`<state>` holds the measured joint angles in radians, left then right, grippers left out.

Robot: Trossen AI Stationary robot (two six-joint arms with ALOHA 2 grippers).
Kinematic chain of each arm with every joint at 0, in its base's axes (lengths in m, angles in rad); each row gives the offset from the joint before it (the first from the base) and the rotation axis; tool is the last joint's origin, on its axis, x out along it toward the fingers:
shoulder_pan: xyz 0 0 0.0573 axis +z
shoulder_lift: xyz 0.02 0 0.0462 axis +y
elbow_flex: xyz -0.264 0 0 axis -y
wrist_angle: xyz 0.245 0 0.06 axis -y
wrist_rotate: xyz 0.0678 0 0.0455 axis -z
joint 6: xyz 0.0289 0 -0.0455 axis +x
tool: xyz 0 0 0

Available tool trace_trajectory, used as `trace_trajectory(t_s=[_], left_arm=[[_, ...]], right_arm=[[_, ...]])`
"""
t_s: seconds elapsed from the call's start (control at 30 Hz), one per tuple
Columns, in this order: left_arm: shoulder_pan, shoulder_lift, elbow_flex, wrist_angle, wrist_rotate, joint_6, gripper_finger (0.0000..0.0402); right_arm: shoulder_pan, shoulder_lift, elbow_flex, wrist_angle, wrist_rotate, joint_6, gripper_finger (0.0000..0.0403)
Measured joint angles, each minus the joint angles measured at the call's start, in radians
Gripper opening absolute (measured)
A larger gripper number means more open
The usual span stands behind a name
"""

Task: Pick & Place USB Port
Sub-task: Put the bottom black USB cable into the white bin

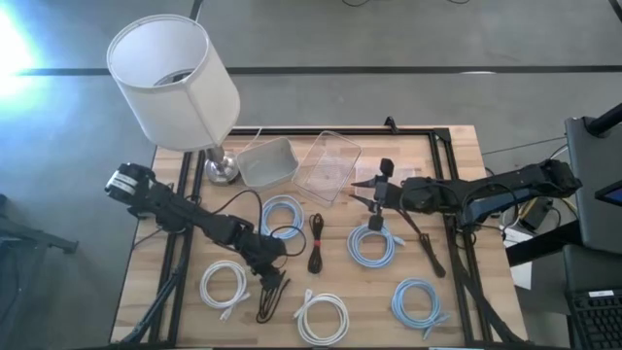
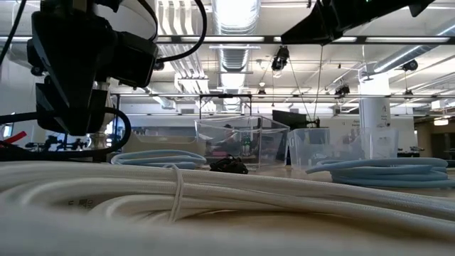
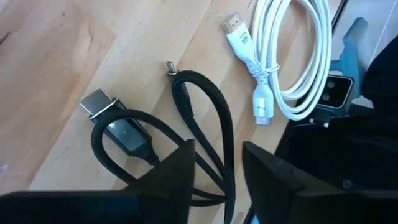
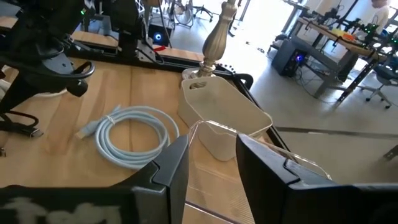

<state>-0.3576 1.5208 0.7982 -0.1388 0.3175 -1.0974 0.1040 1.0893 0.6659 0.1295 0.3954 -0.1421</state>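
Note:
A black braided USB cable [image 1: 272, 297] lies loosely coiled on the wooden table near its front edge. The left wrist view shows its flat metal plug [image 3: 96, 102] and one loop [image 3: 214, 124]. My left gripper [image 1: 266, 261] slants down over it. It is open, with one finger on each side of a strand of that loop [image 3: 224, 163]. My right gripper [image 1: 373, 194] hangs in the air at the table's far middle, open and holding nothing, beside a clear plastic container [image 1: 328, 165]. Its own view [image 4: 211, 177] looks over that container's rim.
A white bin [image 1: 264, 160] and a lamp [image 1: 175, 83] stand at the far left. Light-blue cable coils [image 1: 282, 214] [image 1: 371, 245] [image 1: 418, 301], white coils [image 1: 224, 287] [image 1: 321, 316] and a bundled black cable [image 1: 316, 243] lie spread over the table.

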Motion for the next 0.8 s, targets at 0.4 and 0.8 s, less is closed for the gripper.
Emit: trace_trajectory(t_s=[0.4,0.8], left_arm=[[0.005,0.000,0.061,0.000,-0.005,0.030,0.0015],[0.016,-0.005,0.451,-0.680,-0.249,0.200,0.0010]], right_arm=[[0.000,0.000,-0.001,-0.003,0.000,0.000,0.0127],[0.000,0.000,-0.001,-0.003,0.000,-0.003,0.0127]])
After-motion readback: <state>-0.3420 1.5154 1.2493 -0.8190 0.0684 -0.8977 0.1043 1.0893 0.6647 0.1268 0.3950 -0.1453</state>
